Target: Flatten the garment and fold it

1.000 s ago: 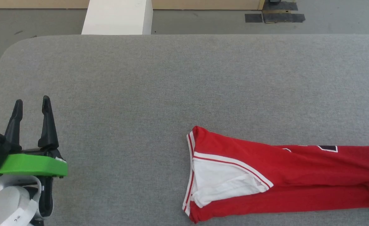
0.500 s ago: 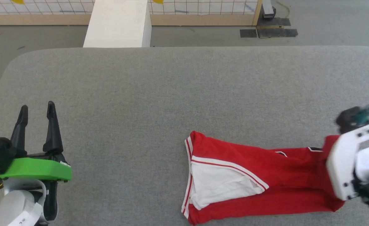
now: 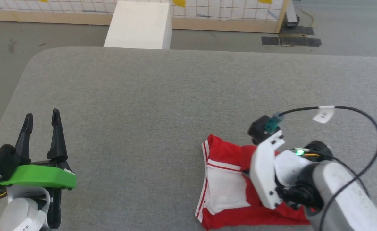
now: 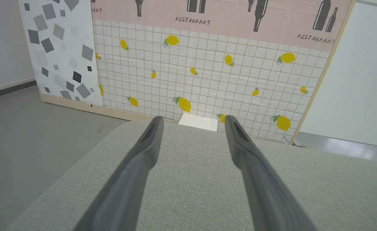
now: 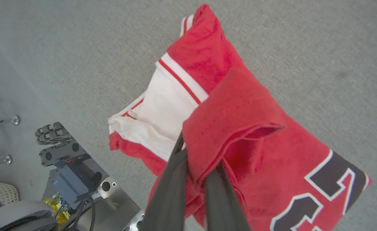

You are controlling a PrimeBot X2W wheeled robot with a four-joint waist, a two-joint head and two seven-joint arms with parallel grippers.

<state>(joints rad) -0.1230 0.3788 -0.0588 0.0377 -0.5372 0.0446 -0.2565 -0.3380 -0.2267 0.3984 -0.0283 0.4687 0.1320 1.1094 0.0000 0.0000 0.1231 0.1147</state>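
1. Grey woven fabric covers the tabletop [image 3: 143,96] in the head view. The garment [image 3: 227,186], a red jersey T-shirt with a white sleeve and red-and-white striped trim, lies bunched near the front edge, right of centre.
2. Head view, left side: the left gripper [image 3: 42,113] hovers above the front left corner of the tabletop, well apart from the garment. Its two dark fingers are spread wide and hold nothing.
3. Head view, right side: the right arm's white wrist bracket [image 3: 265,173] sits over the garment and hides that arm's fingers. A white block [image 3: 138,25] stands on the floor beyond the far edge.
4. Left wrist view: both fingers [image 4: 143,160] stand fully apart over bare tabletop [image 4: 191,179]. A lemon-printed grid panel [image 4: 207,77] rises behind it.
5. Right wrist view: the right gripper [image 5: 198,160] is closed, its fingers pinching a red fold of the garment [image 5: 239,112]. The fold drapes over the fingertips.
6. Right wrist view, garment: the white sleeve lies left of the fold. A black numeral print [image 5: 332,173] with white outline shows at lower right. Only part of the cloth rests on the tabletop [image 5: 304,48].
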